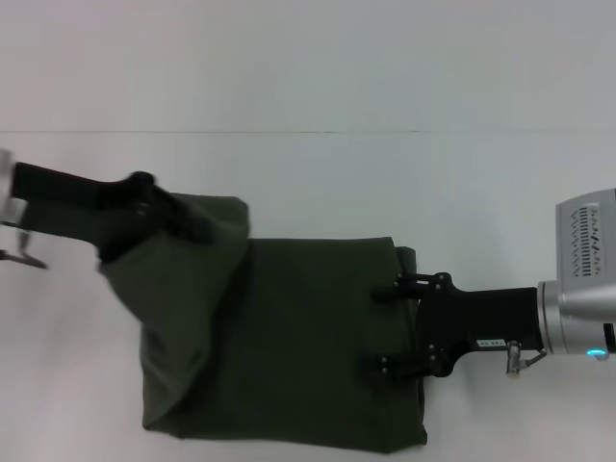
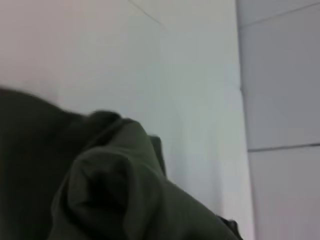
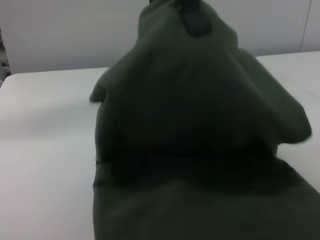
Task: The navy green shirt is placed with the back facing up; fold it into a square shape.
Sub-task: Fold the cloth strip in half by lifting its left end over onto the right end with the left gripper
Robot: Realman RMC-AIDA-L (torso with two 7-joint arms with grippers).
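**Op A:** The navy green shirt [image 1: 289,346] lies on the white worktop [image 1: 308,183], already narrowed. My left hand [image 1: 197,226] has its far-left corner pinched and lifted. My right hand [image 1: 385,327] hovers spread open just above the right edge.

**Op B:** I'd carry that corner across in a low arc and lay edge on edge.

**Op A:** Agreed. The head view gives the whole outline. The right wrist view shows the raised fabric peaking under the left hand; the left wrist view only shows bunched cloth close up.
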